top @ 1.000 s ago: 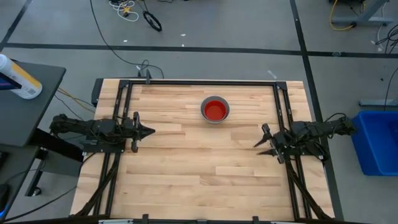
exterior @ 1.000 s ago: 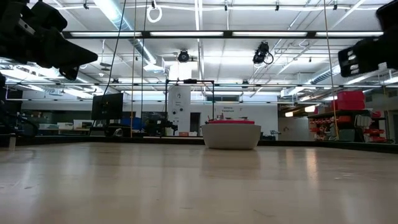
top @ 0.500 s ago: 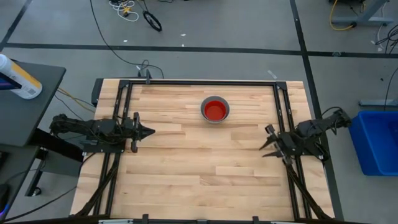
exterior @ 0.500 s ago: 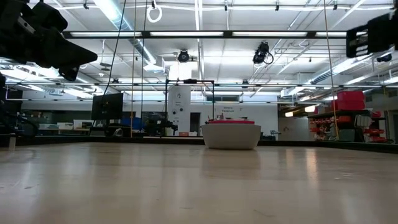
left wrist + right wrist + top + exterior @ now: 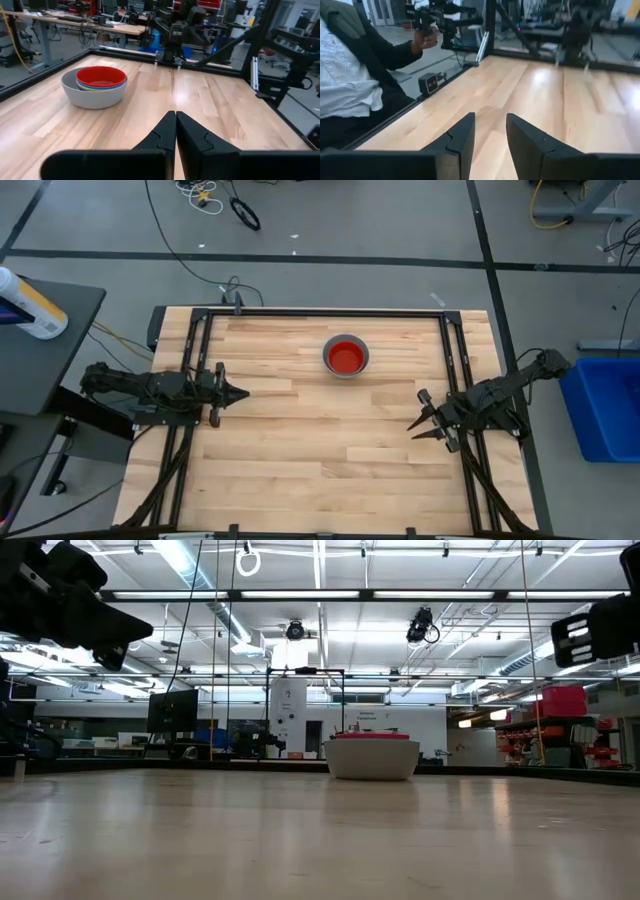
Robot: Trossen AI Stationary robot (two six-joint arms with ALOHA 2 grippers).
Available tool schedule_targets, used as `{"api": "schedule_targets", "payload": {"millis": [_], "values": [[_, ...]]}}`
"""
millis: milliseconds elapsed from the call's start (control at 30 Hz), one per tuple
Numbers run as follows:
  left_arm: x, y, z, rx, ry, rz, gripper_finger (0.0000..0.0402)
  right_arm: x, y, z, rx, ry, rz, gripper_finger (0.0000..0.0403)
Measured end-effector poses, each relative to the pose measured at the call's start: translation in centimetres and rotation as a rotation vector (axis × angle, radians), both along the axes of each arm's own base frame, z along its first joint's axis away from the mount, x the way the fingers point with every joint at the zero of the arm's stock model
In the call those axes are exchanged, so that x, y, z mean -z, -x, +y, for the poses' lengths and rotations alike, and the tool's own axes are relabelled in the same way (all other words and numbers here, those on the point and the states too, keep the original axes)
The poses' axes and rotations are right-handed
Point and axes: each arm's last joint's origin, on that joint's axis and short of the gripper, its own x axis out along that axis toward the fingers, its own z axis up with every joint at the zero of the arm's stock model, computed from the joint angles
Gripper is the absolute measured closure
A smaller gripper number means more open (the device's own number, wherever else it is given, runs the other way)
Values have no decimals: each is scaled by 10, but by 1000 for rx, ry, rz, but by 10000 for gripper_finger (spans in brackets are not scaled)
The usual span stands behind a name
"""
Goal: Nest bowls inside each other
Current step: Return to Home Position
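Stack (image 5: pixel 346 358) nested: round grey plastic bowl (image 5: pixel 92 97) holds the rest, red plastic bowl (image 5: pixel 100 76) topmost. Left gripper (image 5: pixel 241 391) fingers pressed together, right gripper (image 5: pixel 419 416) fingers spread, at opposite table (image 5: pixel 300 460) edges.

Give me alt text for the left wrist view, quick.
A stack of nested bowls, red bowl on top and grey bowl outermost, sits on the wooden table beyond the left end effector, which is shut and empty.

Bright ceiling strip lights (image 5: pixel 330 595) light everything evenly, leaving pale glare on the table (image 5: pixel 545 85) and faint shadows.
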Motion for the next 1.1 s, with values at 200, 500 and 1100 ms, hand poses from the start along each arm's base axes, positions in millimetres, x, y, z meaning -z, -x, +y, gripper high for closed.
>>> {"api": "schedule_targets", "payload": {"millis": [200,500,1100], "values": [[-1,-1,0,-2,68,-15,386,5,-3,3,-37,-20,78,290],[0,-1,1,-9,-2,-10,386,5,-5,2,16,-31,84,279],[5,-5,14,-141,-17,44,386,13,-16,-18,547,196,46,243]]}}
